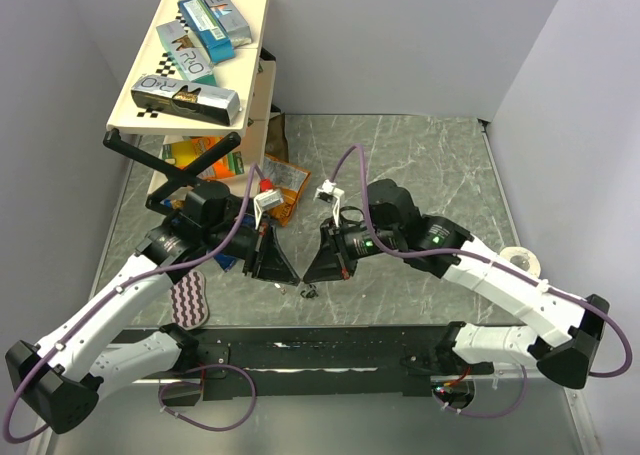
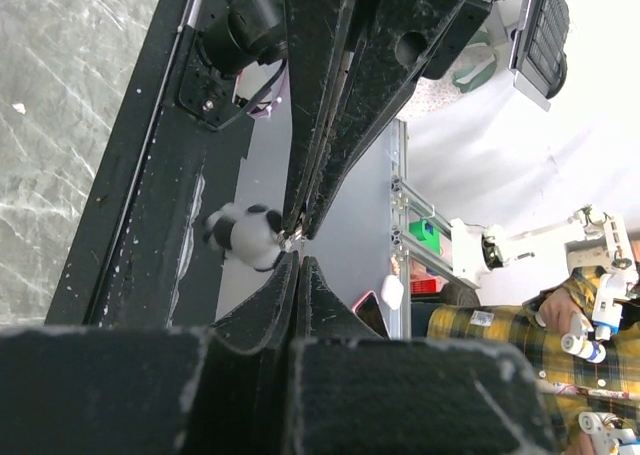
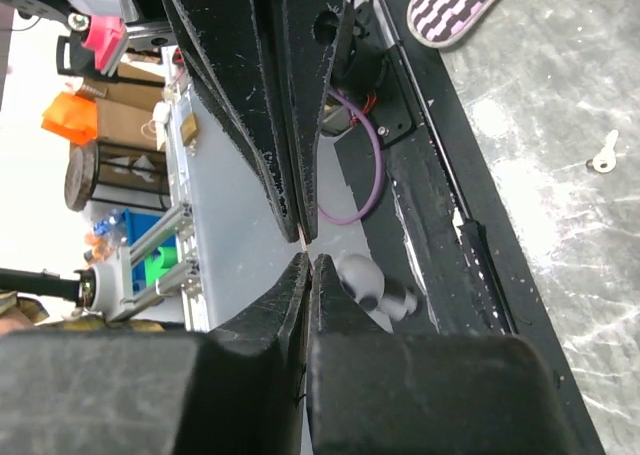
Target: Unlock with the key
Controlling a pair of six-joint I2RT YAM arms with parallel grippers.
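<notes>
We see the left pincer (image 2: 297,247) clenched, jaws pressed flat with nothing we can make out between them. The right pincer (image 3: 306,247) is clenched too, with a thin pale sliver of the key at its tips. The key (image 1: 308,291) is held up at the fingertips, its fob hanging below the narrow gap where the two pincers nearly meet, on the side toward the black rail (image 1: 330,340); a small pale silver piece (image 3: 603,153) lies well apart from the right pincer.
</notes>
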